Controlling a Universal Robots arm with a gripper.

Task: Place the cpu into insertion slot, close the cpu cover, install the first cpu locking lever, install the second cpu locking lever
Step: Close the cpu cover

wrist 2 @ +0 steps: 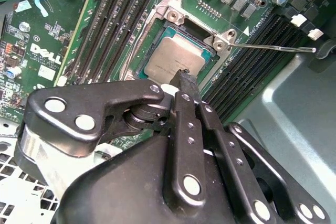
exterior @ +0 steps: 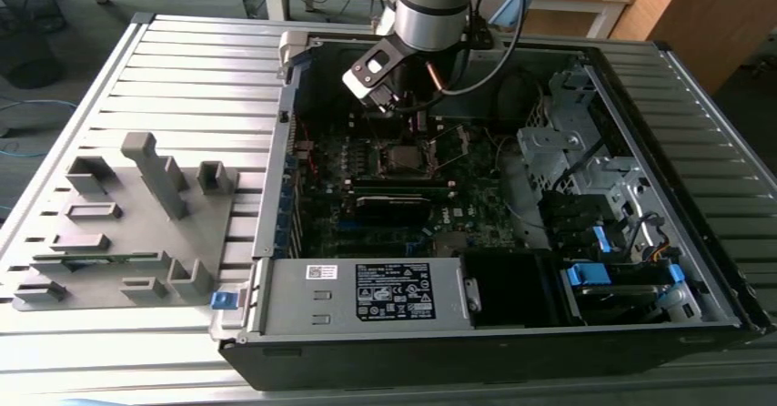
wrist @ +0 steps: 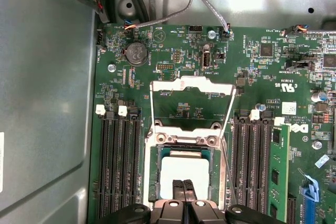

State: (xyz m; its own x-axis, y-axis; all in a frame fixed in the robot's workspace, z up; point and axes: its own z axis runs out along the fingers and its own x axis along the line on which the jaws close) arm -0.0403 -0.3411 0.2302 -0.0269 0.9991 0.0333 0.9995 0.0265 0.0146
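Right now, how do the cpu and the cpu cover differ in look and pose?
In the first wrist view, the cpu is a solid dull silver square; the cpu cover is a thin frame with a large window. The cpu lies in the insertion slot; the cpu cover is swung open, off it. The gripper, shut, has its tips over the cpu, apart from the cpu cover. Both are silver metal and roughly square.

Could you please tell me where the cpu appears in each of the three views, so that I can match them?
Exterior view: the cpu is the small square directly under the gripper.
First wrist view: the cpu is the pale square at the gripper tip.
Second wrist view: the cpu is the silver square just beyond the gripper.
Shared landmark: the gripper, its tip by the cpu in all three views.
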